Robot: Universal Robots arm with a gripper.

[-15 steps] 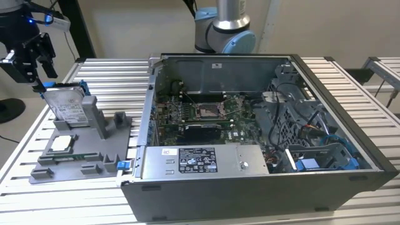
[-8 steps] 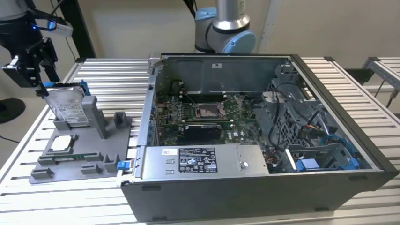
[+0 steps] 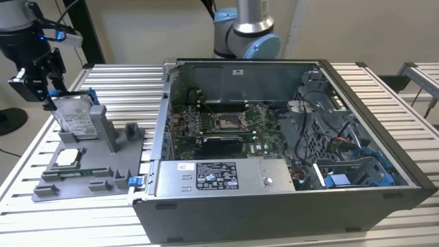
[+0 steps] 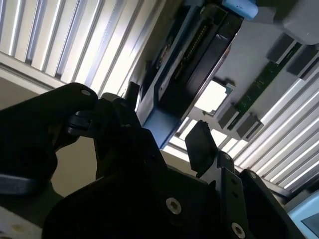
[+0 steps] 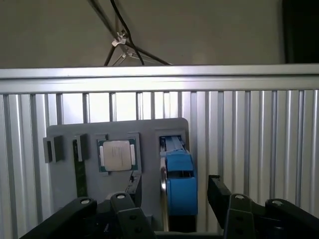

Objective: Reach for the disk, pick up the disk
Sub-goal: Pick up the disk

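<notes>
disk [image 3: 73, 121] lower edge hidden in stand [image 3: 103, 154], arm [image 3: 19, 23] cropped above

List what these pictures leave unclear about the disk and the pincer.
- Exterior view: whether the pincer touches the disk is too small to tell.
- Exterior view: the disk's lower edge is hidden inside the grey holder.
- First wrist view: the disk stands edge-on, so its label face is hidden.
- Second wrist view: the disk's far end is cut off by the picture's edge.
</notes>
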